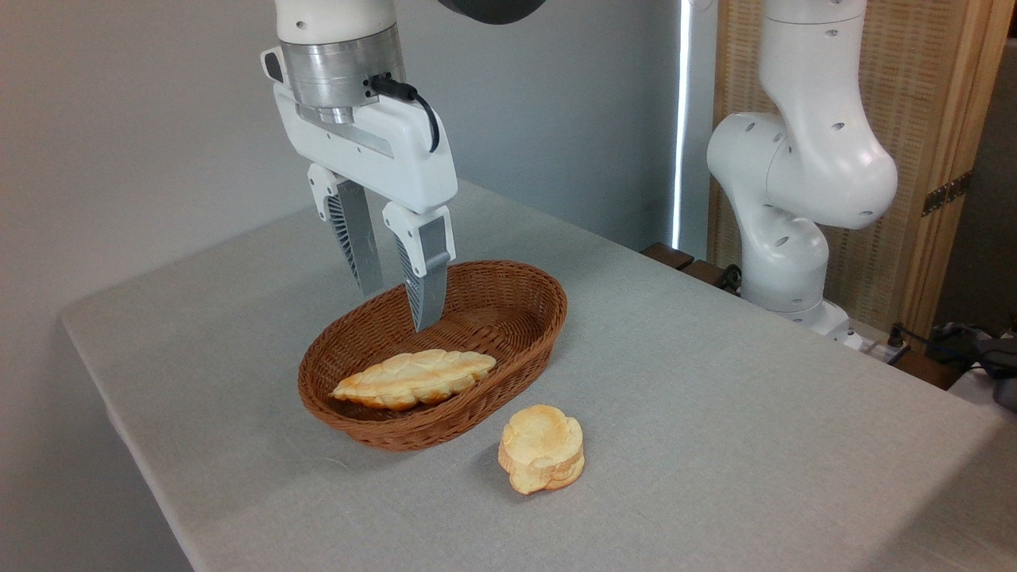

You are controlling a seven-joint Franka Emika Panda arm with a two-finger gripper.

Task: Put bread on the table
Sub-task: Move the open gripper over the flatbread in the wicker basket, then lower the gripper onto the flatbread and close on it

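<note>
Grey ribbed fingers of my gripper (397,308) stand wide apart, holding nothing, above the far half of the wicker basket (524,349). The bread (415,376) lies below and in front of my jaws, inside the basket. I should come down with one finger on each long side and close gently around its middle. A round bun is on the table (715,397) beside. I can read no writing or brand.

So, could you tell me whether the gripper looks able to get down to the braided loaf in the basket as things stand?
Probably yes. The gripper hangs open above the wicker basket, and the braided loaf lies uncovered near the front rim. Nothing sits on or over it; the round bun is outside on the table.
</note>
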